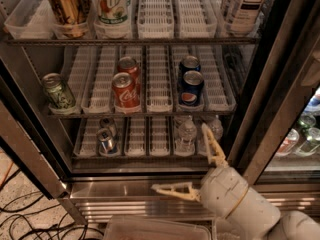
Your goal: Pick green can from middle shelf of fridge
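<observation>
The green can (pixel 58 92) stands upright at the far left front of the middle shelf (pixel 150 113), in a white lane tray of the fridge (pixel 250 134). My gripper (pixel 182 156) is low and to the right, in front of the fridge's steel sill below the bottom shelf. It is open and empty, one cream finger (pixel 212 144) pointing up and the other (pixel 172 190) pointing left. It is well apart from the green can.
Two red cola cans (pixel 125 86) and two blue cans (pixel 190 84) share the middle shelf. Tall cans (pixel 67 6) and a bottle (pixel 245 6) stand above; small cans (pixel 106 136) and bottles (pixel 187 133) below. A dark door edge (pixel 25 149) angles at the left. Cables (pixel 30 214) lie on the floor.
</observation>
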`<state>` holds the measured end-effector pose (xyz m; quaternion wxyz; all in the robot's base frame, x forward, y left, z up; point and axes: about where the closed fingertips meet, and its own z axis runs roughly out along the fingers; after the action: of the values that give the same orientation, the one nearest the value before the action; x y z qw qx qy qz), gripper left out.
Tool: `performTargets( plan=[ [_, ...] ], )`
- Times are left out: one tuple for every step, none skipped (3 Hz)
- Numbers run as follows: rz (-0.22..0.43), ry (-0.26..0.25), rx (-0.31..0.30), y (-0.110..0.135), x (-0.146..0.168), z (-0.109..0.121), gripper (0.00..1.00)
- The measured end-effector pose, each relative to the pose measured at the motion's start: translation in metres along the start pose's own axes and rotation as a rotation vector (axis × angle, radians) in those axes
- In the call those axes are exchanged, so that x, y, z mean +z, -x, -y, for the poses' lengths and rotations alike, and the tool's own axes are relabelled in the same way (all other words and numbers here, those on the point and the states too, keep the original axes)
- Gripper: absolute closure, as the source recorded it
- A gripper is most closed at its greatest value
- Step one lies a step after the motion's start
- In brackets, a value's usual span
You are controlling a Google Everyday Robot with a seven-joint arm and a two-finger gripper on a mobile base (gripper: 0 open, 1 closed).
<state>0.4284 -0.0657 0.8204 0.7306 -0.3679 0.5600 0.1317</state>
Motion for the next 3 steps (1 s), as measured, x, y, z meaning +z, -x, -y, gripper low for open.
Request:
performTargets(
  plan=[
    [0.009, 0.058, -0.006, 0.032, 0.011, -0.035, 0.00],
    [-0.032, 0.153, 0.079, 0.054, 0.023, -0.051, 0.00],
    [-0.118, 0.251, 0.167, 0.067, 0.038, -0.069, 0.00]
  ],
)
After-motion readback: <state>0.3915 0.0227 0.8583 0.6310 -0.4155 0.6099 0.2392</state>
